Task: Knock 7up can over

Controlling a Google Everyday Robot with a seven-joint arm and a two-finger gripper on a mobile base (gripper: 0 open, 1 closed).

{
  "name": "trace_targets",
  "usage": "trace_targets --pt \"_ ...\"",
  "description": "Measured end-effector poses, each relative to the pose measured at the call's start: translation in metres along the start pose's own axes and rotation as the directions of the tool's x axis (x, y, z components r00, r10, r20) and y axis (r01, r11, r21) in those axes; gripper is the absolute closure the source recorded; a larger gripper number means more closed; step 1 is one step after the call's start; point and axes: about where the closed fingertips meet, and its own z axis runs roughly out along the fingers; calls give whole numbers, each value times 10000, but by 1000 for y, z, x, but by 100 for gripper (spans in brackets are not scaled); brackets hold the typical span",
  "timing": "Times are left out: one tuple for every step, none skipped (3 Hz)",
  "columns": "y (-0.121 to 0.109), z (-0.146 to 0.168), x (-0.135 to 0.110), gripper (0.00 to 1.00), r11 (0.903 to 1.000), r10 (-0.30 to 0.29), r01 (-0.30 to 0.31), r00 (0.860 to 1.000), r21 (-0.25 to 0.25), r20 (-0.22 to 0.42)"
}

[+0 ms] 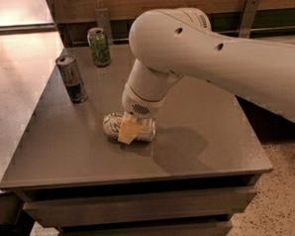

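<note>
The 7up can [144,130], whitish with small green and red markings, lies on its side near the middle of the grey table [208,151], its silver top pointing left. My gripper [129,131] hangs from the big white arm straight over the can. A tan finger [129,132] shows in front of the can's body and touches it.
A slim blue-and-silver can [72,78] stands upright at the table's left. An all-green can [99,46] stands upright at the back left. The table's front edge runs well below the lying can. The floor lies to the left and right.
</note>
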Motion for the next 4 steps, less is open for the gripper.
trace_targets --pt "1 -2 -1 36 10000 -18 18 10000 33 4" --pt "1 -3 -1 13 10000 -36 36 10000 64 7" --pt "2 -5 -2 0 9999 -55 55 10000 97 11" --pt "2 -5 -2 0 9999 -56 55 10000 98 11"
